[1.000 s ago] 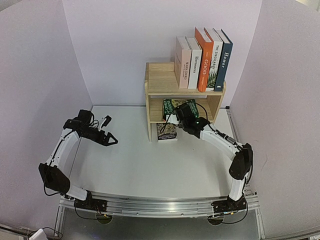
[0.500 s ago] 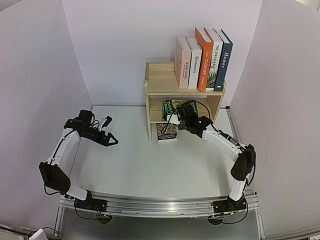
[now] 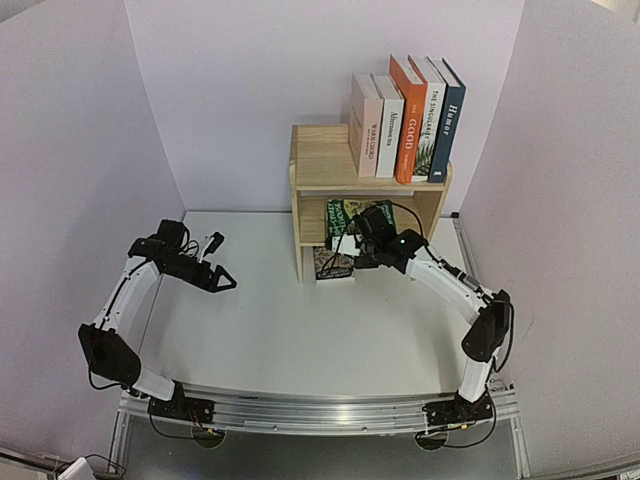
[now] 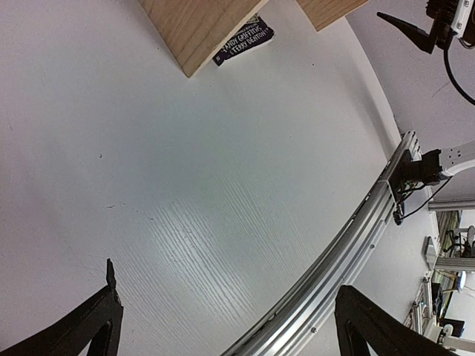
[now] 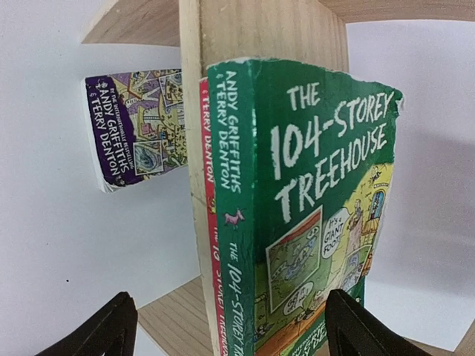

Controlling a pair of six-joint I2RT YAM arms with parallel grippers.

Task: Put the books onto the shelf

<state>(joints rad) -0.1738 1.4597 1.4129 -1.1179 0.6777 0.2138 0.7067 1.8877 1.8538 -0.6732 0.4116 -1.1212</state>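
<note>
While the right gripper sits at the lower tier of the shelf, jaws wide and holding nothing, we find the green book lying flat in front of its fingers. The left gripper hovers spread wide, well left of the shelf.

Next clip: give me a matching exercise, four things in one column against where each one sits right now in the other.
Things
1. orange book
2. green Treehouse book
3. purple-spined paperback
4. left gripper

Places
A. above the bare table, jaws open
B. upright on the top board of the shelf
C. at the shelf's foot, poking out at the front
D. lying flat inside the shelf, under the top board

Pairs: 1-B, 2-D, 3-C, 4-A
</note>
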